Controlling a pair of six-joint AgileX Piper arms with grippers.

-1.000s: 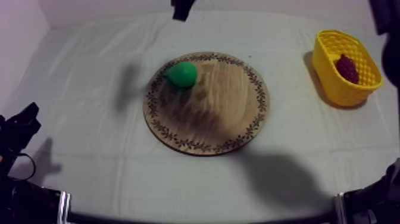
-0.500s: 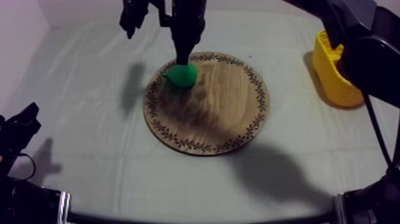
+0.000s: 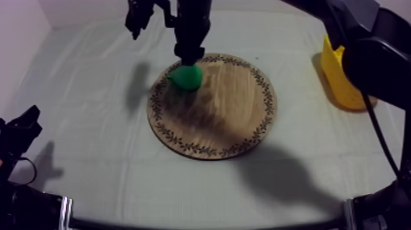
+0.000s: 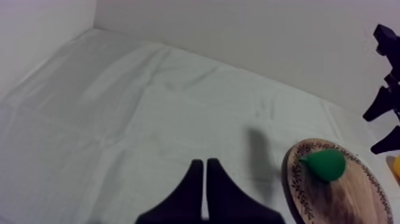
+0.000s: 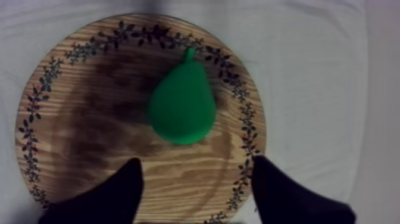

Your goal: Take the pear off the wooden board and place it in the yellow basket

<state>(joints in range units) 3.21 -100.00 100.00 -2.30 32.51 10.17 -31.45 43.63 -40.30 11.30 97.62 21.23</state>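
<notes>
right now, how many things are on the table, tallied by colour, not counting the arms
green: 1, the pear
wood brown: 1, the wooden board
yellow: 1, the yellow basket, partly behind the right arm
purple: 1, the grapes in the basket
total: 4

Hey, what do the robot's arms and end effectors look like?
The left arm and the right arm are black; the right's segments look bulky and rounded. The left end effector has two black fingers tapering to blunt tips. The right end effector has two broad black fingers with rounded tips.
</notes>
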